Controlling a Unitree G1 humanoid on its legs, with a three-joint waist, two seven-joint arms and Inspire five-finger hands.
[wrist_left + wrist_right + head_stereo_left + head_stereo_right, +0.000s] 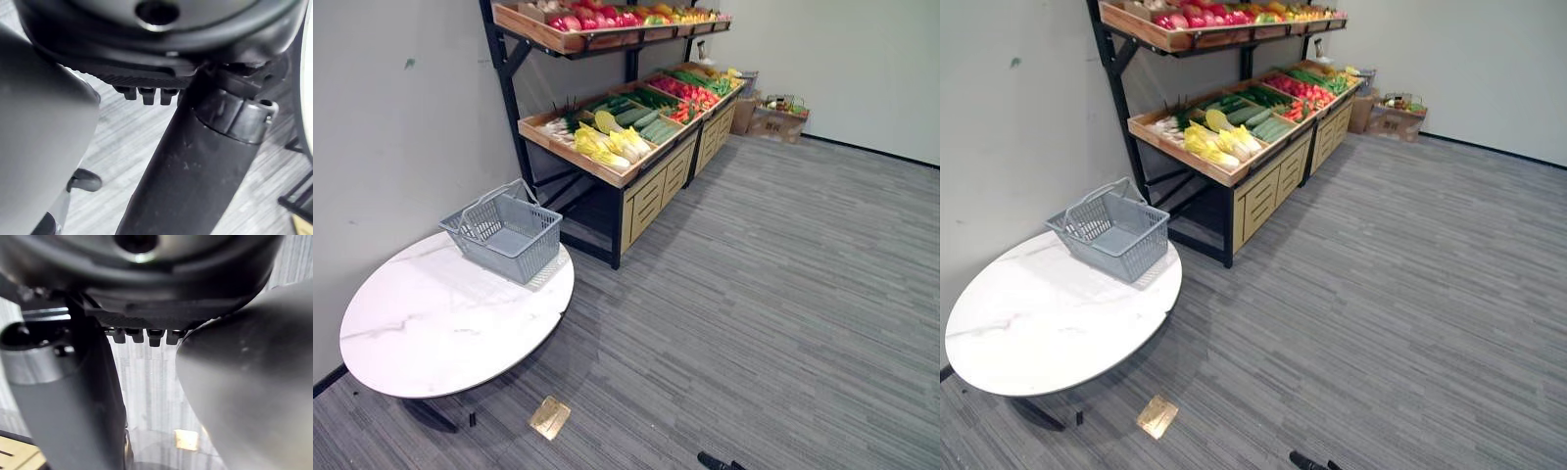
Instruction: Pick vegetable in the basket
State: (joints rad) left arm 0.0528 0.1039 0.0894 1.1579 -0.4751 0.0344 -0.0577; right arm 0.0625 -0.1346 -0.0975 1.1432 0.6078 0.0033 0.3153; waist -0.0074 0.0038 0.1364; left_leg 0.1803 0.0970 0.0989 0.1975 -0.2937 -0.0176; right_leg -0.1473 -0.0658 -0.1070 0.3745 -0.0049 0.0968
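The vegetables (612,145) you want lie on the lower tier of the produce stand (636,201), well apart from the basket. There are pale yellow leafy heads at the near corner, green ones (646,122) behind them and red ones (685,93) further along. They are sorted by kind into wooden trays that seem to slope toward the aisle, which I judge is so that a reach from the front meets them easily.

The grey basket (524,257) stands empty on the round white table (421,333), at the edge nearest the stand. Its handle is swung toward the wall, so the mouth is free for a drop from above. That spot looks chosen to keep the carry short.

Your 2 hands hang low over the grey floor (783,294), the left hand (146,44) and the right hand (161,289) each in its own wrist view. You cannot tell whether either is open or closed.

I judge no picking has begun. You first need to walk up to the stand, since both it and the table lie ahead, out of reach.
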